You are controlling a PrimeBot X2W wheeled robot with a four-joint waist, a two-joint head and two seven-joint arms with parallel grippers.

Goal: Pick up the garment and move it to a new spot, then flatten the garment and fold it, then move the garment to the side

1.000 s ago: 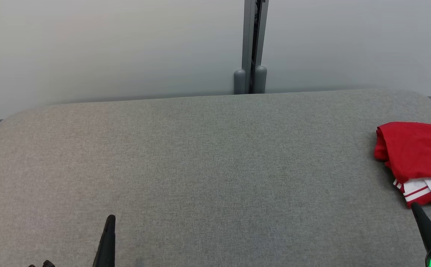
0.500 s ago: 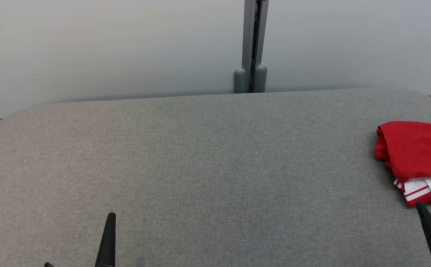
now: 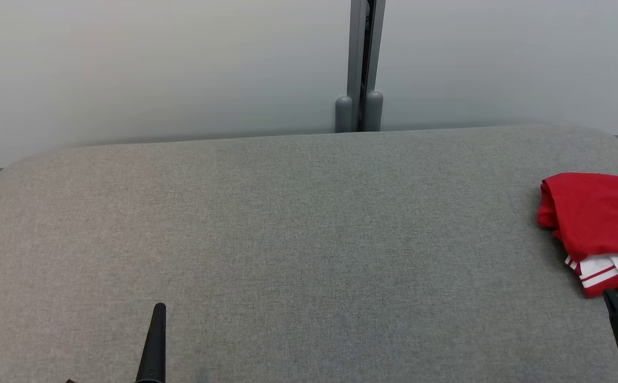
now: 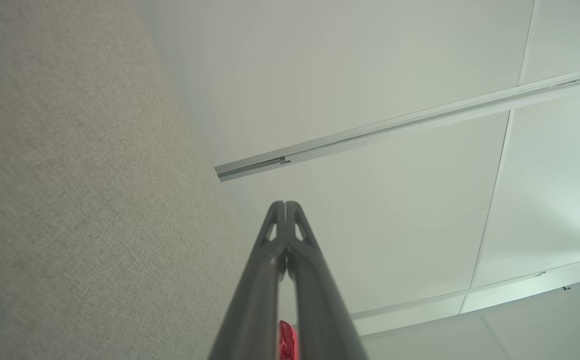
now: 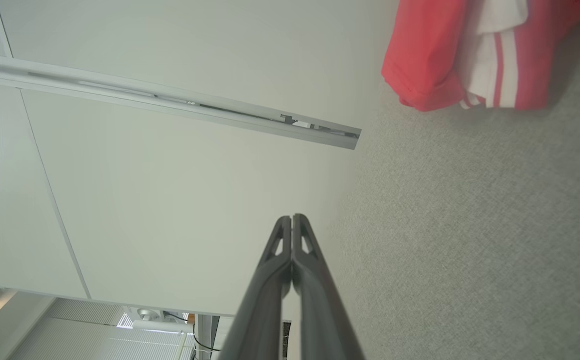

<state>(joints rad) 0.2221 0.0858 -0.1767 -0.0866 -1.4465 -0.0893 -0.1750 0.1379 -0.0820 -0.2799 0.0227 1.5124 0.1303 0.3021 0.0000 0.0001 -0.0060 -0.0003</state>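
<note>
At the far right of the grey fabric-covered surface (image 3: 309, 239), the red T-shirt (image 3: 596, 223) lies folded in a compact stack, partly cut off by the edge of the head view. Its red body is folded over on itself. At its near side a white sleeve (image 3: 607, 268) with thin red stripes pokes out from under the red cloth. The shirt rests on the surface, and neither gripper holds it.

The right gripper (image 3: 609, 294) rises from the lower right corner of the head view as one dark tapered point, its jaws pressed together with nothing between them. Its tip stands just below the shirt's near hem in that view. In the right wrist view the right gripper (image 5: 292, 218) shows both fingers meeting along their length, and a stretch of bare grey fabric separates the tips from the T-shirt (image 5: 434, 55) and its striped sleeve (image 5: 489, 65) at the upper right.

The left gripper (image 3: 159, 309) stands at the lower left of the head view, well apart from the shirt, above bare surface. In the left wrist view the left gripper (image 4: 285, 205) has its jaws together and empty. A sliver of the red T-shirt (image 4: 286, 340) shows through the narrow gap lower down between the fingers.

Behind the surface stand pale wall panels (image 3: 154, 69), joined by a grey post (image 3: 360, 64).
</note>
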